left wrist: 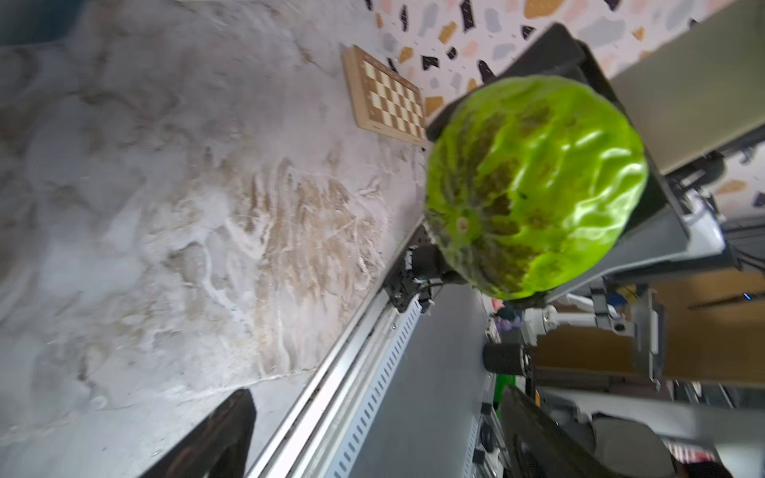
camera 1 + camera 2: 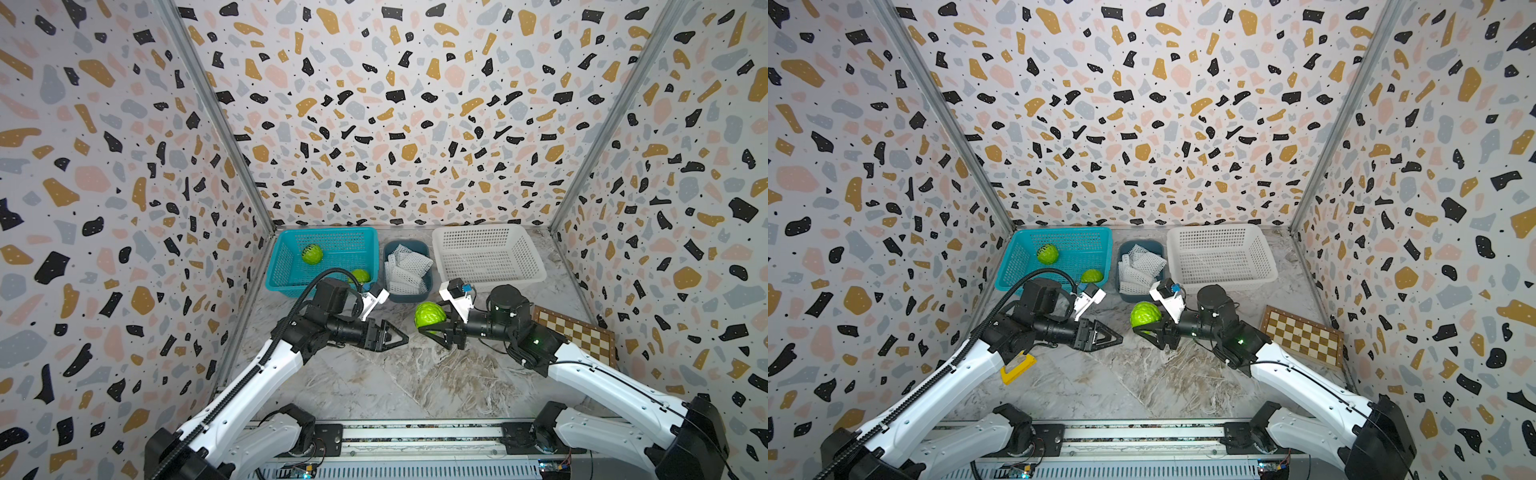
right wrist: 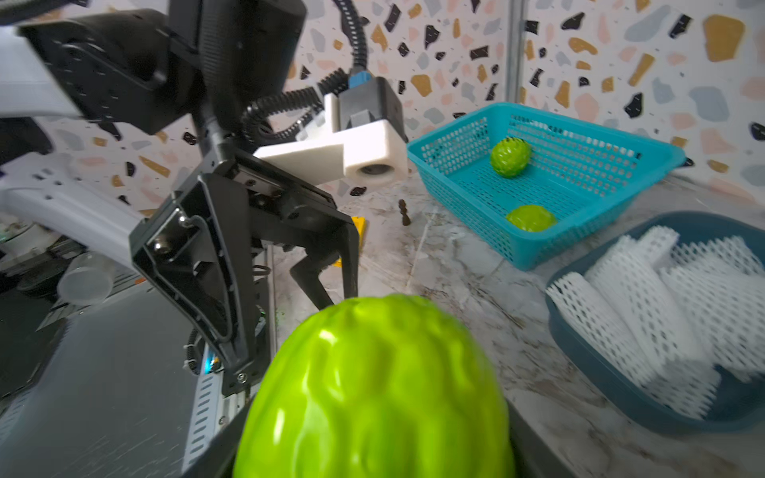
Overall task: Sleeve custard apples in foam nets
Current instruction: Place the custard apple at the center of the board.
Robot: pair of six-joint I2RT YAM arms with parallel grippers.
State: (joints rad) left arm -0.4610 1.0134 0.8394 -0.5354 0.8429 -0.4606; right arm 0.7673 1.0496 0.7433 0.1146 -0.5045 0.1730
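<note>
My right gripper (image 2: 429, 319) (image 2: 1144, 318) is shut on a bright-green bumpy custard apple (image 2: 430, 314) (image 2: 1145, 313) (image 3: 372, 389), held above the marble table near its middle. Facing it a short way off, my left gripper (image 2: 400, 336) (image 2: 1116, 337) (image 1: 372, 447) is open with nothing between its fingers. In the left wrist view the held custard apple (image 1: 534, 186) fills the far side. Two more custard apples (image 2: 312, 254) (image 2: 360, 275) lie in the teal basket (image 2: 286, 266). White foam nets (image 2: 405, 266) (image 3: 662, 298) are piled in a dark blue bin (image 2: 409, 295).
A white lattice basket (image 2: 536, 266) stands at the back right. A wooden chessboard (image 2: 575, 332) lies by the right wall. A yellow object (image 2: 1017, 368) sits beside the left arm. A small dark chess piece (image 3: 403, 212) stands near the teal basket.
</note>
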